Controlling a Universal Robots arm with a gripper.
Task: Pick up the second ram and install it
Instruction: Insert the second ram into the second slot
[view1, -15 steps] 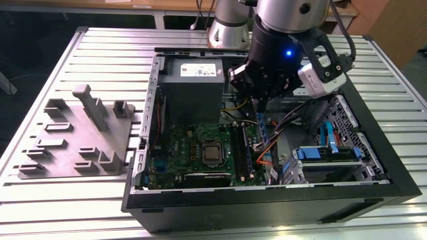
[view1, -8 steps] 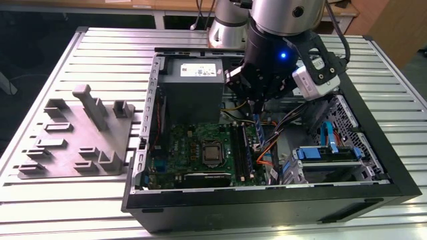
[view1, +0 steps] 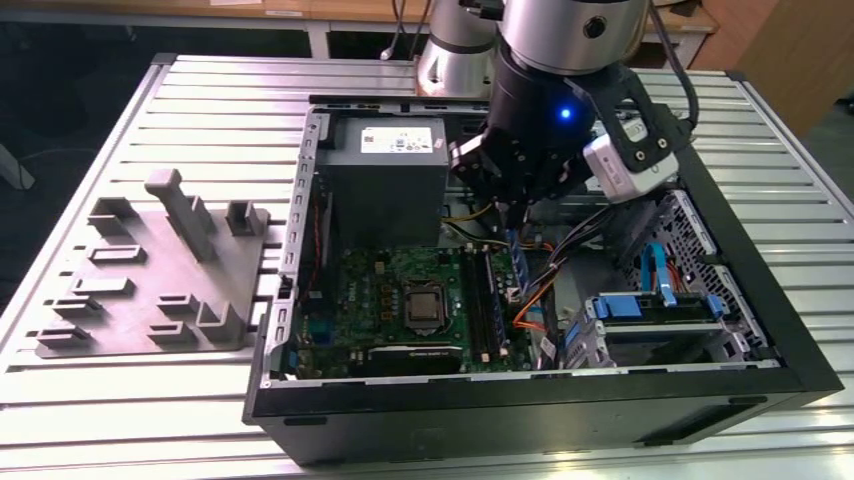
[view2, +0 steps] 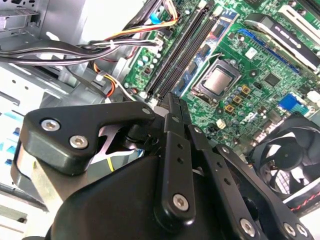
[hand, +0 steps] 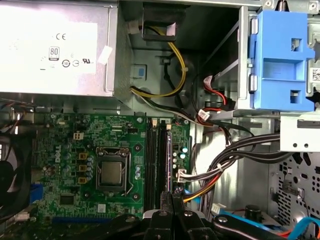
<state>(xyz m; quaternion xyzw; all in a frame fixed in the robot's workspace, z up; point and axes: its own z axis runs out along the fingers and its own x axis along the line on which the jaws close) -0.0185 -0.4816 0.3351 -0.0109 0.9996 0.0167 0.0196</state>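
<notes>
1 gripper (view1: 511, 208) hangs inside the open computer case (view1: 534, 410), clamped on the second ram (view1: 513, 255), which it holds edge-on above the motherboard (view1: 360, 290). In the second wrist view, cables (view2: 60, 47) crowd beside 2 black slots (view2: 182, 47). In the first wrist view, the ram stands just beside those slots.

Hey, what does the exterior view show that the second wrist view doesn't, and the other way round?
Exterior view: the grey fixture plate on the slatted table, and the arm's silver joint. Second wrist view: a black fan. Both: the gripper shut on the second ram, at the green motherboard's black slots, and the processor socket.
</notes>
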